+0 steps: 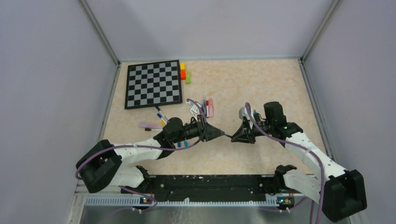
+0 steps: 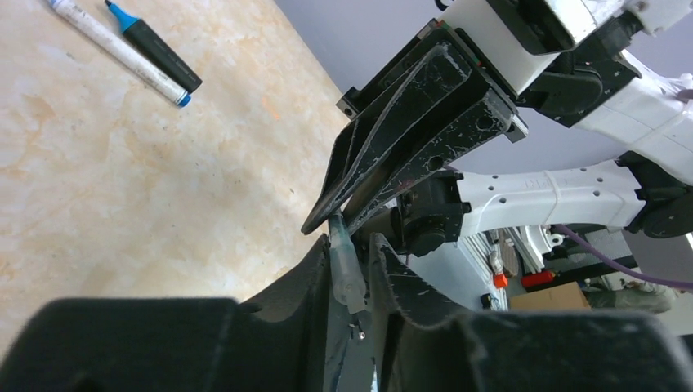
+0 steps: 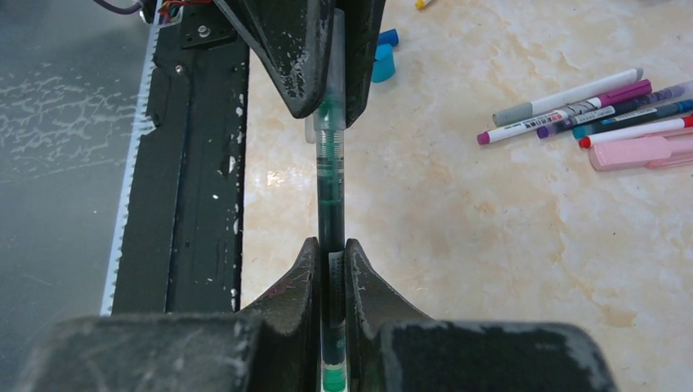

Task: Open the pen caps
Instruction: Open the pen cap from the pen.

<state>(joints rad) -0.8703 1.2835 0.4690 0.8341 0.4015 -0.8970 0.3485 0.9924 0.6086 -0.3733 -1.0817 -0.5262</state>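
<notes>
End effectors (image 1: 218,134) (image 1: 234,136) meet tip-to-tip, seemingly sharing one pen (image 3: 330,188).

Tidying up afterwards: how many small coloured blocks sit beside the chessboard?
3: yellow block farthest, red block just nearer, green block beside the red, all along the black-and-grey chessboard's right edge.

Glossy marbled tabletop (image 3: 507,245); translucent pen (image 3: 331,171) (plastic)

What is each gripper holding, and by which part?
One green pen: the right gripper clamps its barrel, the left gripper is closing on its clear cap.
</notes>
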